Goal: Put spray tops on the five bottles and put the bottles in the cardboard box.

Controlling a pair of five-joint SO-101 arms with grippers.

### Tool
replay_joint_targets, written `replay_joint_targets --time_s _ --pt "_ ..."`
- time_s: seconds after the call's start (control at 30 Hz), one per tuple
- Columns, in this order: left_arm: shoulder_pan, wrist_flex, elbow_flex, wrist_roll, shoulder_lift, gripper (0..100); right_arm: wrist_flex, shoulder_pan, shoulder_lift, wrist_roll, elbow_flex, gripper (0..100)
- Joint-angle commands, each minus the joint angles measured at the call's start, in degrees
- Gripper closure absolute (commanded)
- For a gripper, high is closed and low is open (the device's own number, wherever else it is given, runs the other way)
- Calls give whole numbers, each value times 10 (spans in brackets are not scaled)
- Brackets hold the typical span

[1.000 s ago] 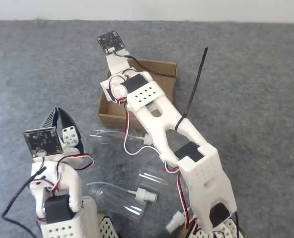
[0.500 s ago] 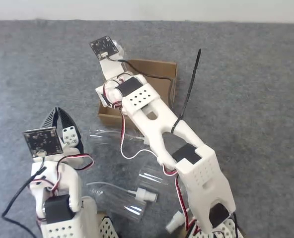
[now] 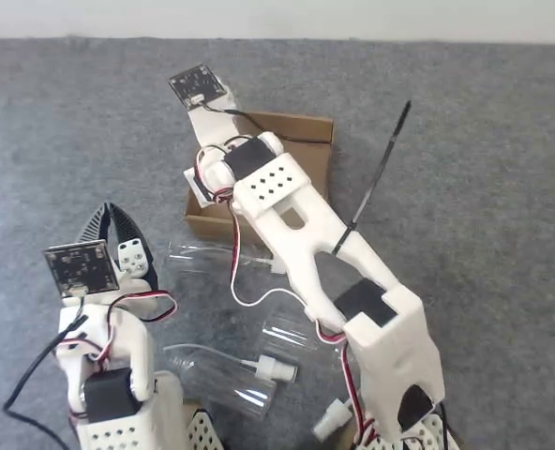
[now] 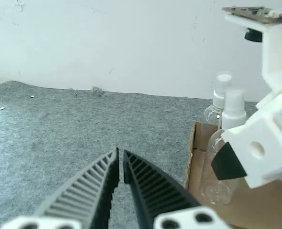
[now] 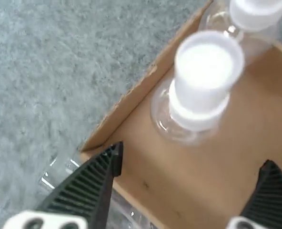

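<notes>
"Inside the box [image 5: 179,171], how many bottles [image 5: 200,81] stood capped?"

"Two, under the right fingers [image 5: 91,186], which were wide open and empty. Left fingers [image 4: 88,191] were closed on nothing. Perhaps three loose bottles [image 3: 223,375] lay on the carpet [image 3: 484,234]."

The right arm [image 3: 296,216] has shifted its wrist slightly to the left over the cardboard box [image 3: 310,141].

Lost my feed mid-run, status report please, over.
Right claw open over the cardboard box, two capped bottles standing inside. Left claw shut, beside the box. Three loose bottles lying on the carpet. Nothing in the way.
</notes>
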Motion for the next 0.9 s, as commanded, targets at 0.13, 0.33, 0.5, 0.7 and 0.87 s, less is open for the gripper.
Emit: replay_joint_targets --time_s 0.13,0.33,0.5,0.7,0.87 --pt "-4 -16 -1 5 -7 987 101 11 -113 -2 -43 614" --pt "-4 -18 7 5 -7 987 179 33 -186 -1 -43 614" --pt "-4 -18 8 5 -7 987 247 32 -237 -1 -43 614" --pt "-4 -18 9 4 -7 987 336 32 -258 -1 -41 614" --pt "-4 -28 16 3 -7 987 355 39 -266 -1 -27 614"
